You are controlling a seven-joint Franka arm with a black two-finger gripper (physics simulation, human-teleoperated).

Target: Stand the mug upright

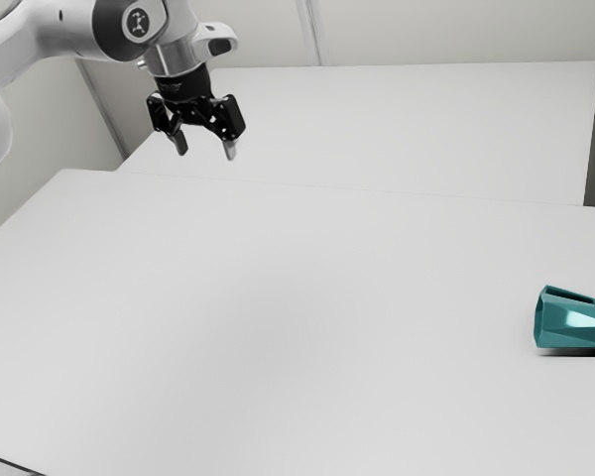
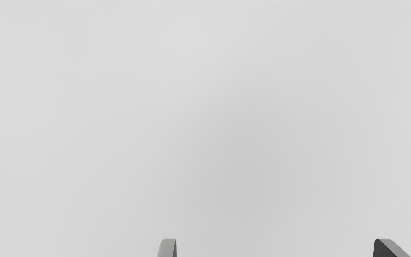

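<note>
The faceted teal mug point(image 1: 573, 322) lies tipped on its side upon the white tabletop point(image 1: 288, 317), likely steadied by a flat facet, while the two-finger gripper point(image 1: 206, 152) hangs empty above that tabletop, fingers spread, presumably to provide grasping clearance.

a broad white table point(image 1: 278, 317) stands before pale, plain walls point(image 1: 456, 30).
</note>
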